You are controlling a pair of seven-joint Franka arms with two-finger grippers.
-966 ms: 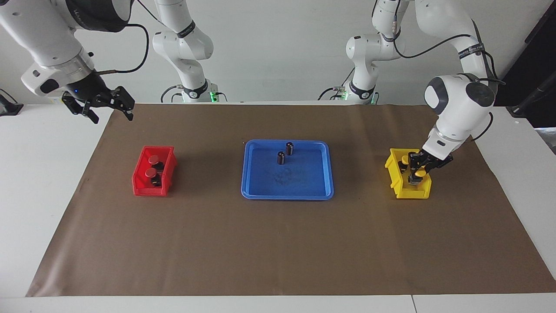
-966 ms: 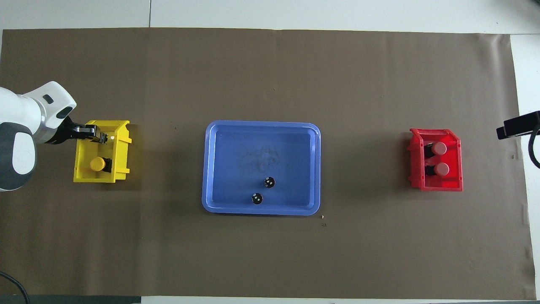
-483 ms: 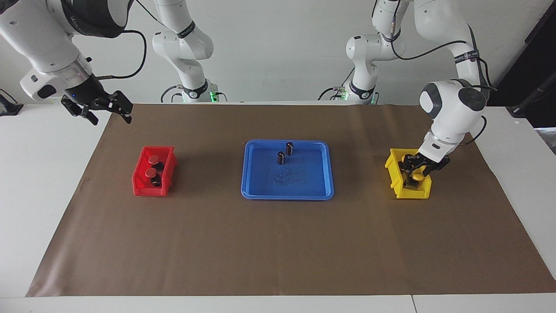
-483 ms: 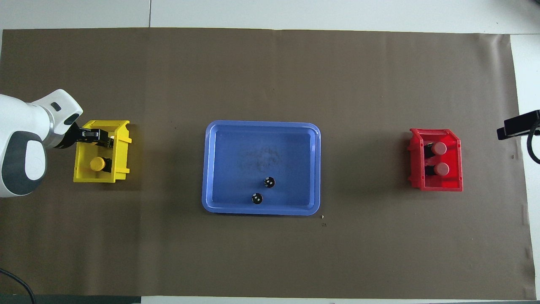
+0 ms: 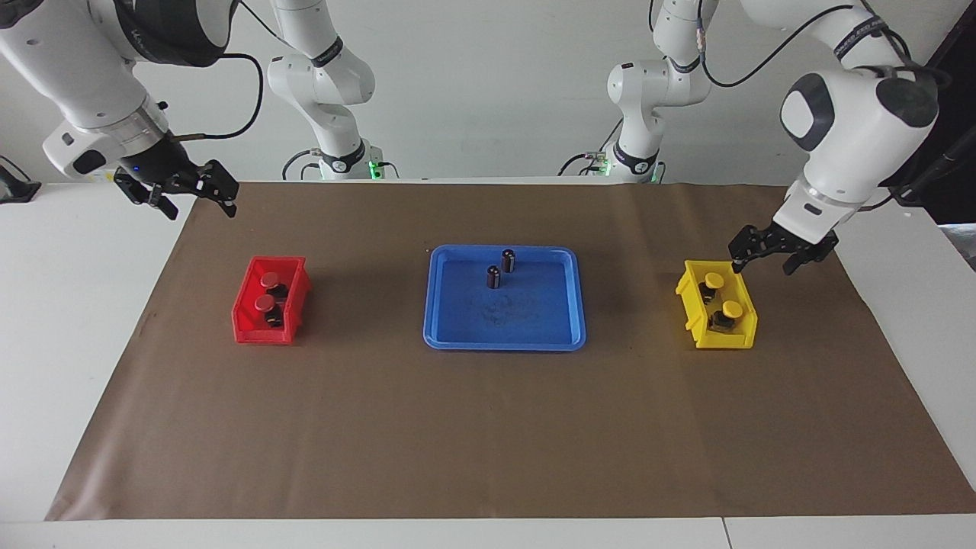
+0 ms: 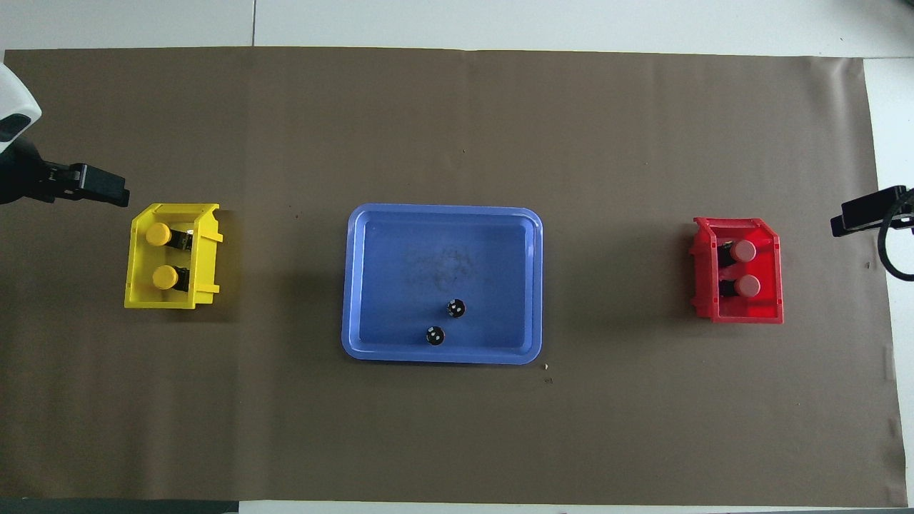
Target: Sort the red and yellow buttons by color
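Two yellow buttons, one (image 5: 714,280) nearer the robots and one (image 5: 732,309) farther from them, lie apart from each other in the yellow bin (image 5: 695,308) at the left arm's end of the desk (image 5: 46,305). The left claw (image 5: 775,255) hangs in the air high above that bin's end farther from the robots, fingers spread, released and grasping nothing; both yellow buttons sit below it, clear of its fingers (image 5: 743,252).

Two red buttons, one (image 5: 269,280) nearer the robots and one (image 5: 265,304) farther, rest in the red bin (image 5: 244,324) at the right arm's end of the desk, their caps up on black bodies. The right claw (image 5: 192,200) is raised high above the red bin, well apart from it. Its fingers stand apart, released, and it carries nothing.

Between the two claws, the blue tray (image 5: 505,343) sits at the middle of the mat. Two small dark cylinders (image 5: 494,277) with silvery tops stand upright in the part of the tray nearer the robots, close beside each other but not touching.

In the overhead view the left claw (image 6: 100,191) shows as a dark bar just beside the yellow bin (image 6: 207,251), not covering either button.
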